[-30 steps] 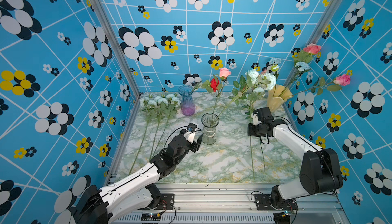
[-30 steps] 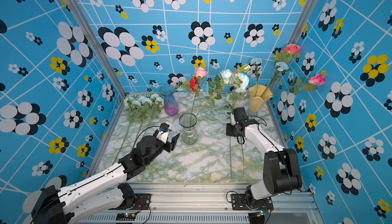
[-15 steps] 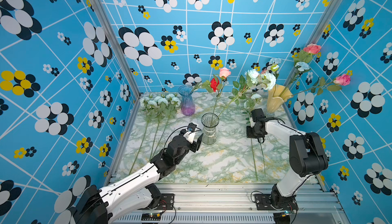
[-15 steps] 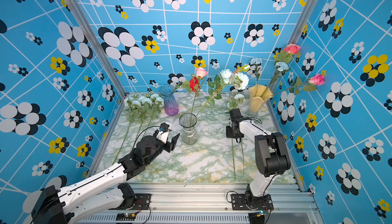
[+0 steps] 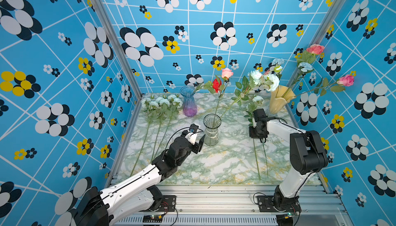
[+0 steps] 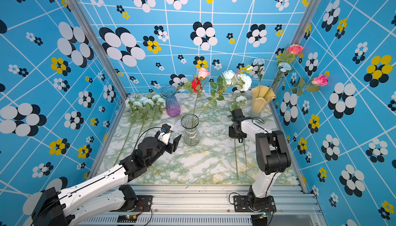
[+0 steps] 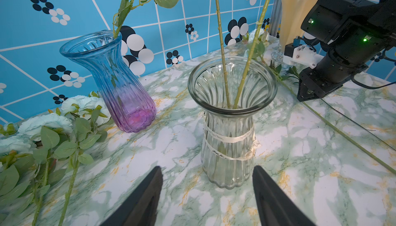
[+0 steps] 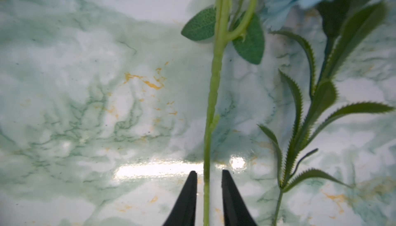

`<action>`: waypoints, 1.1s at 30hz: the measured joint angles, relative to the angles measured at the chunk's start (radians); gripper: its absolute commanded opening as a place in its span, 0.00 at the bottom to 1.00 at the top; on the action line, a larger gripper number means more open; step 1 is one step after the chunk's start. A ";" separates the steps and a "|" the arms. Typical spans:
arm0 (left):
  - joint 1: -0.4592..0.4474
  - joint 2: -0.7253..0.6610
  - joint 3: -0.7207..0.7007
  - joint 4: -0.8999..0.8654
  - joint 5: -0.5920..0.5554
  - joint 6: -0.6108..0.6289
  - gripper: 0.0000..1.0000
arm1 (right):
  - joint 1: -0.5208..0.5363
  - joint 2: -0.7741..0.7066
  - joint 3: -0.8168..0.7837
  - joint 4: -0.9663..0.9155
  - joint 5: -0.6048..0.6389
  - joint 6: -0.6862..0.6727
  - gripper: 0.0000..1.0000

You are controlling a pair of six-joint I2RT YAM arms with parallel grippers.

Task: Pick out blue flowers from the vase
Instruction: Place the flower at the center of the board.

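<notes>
Three vases stood on the marble table. Nearest the arms, the clear ribbed vase held two stems: a pink rose and a blue flower spray whose large pale blooms leaned toward the right wall. Behind it and to the left, the blue-and-purple vase held only the red rose. In the back right corner, the cream ruffled vase held two more pink roses and small blue carnations, all leaning toward the right wall.

More blue flowers lay outside the vases. A blue bunch rested flat along the table's left side, blooms toward the back wall. Two loose blue stems lay side by side on the right, blooms toward the cream ruffled vase.

The right gripper pointed down at the table over those loose blue stems. In the right wrist view its jaws were a little apart, one on either side of a light green stem, not pinching it. The left gripper was held high just in front of the clear ribbed vase, its jaws spread wide and holding nothing.
</notes>
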 measured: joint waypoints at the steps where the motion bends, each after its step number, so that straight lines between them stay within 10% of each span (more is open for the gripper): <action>1: 0.000 0.000 0.000 0.000 0.000 0.000 0.70 | 0.000 0.000 0.000 0.000 0.000 -0.001 0.39; 7: 0.000 -0.055 0.000 -0.020 0.007 -0.001 0.70 | 0.000 -0.048 -0.024 0.014 -0.011 0.008 0.46; 15: 0.000 -0.086 0.056 -0.088 0.058 0.000 0.69 | 0.000 -0.472 -0.297 0.181 -0.169 0.056 0.50; 26: 0.000 0.164 0.392 -0.272 0.256 -0.009 0.62 | 0.000 -0.761 -0.515 0.333 -0.333 0.106 0.50; 33: 0.000 0.384 0.763 -0.422 0.335 -0.031 0.62 | 0.000 -0.859 -0.581 0.393 -0.367 0.131 0.69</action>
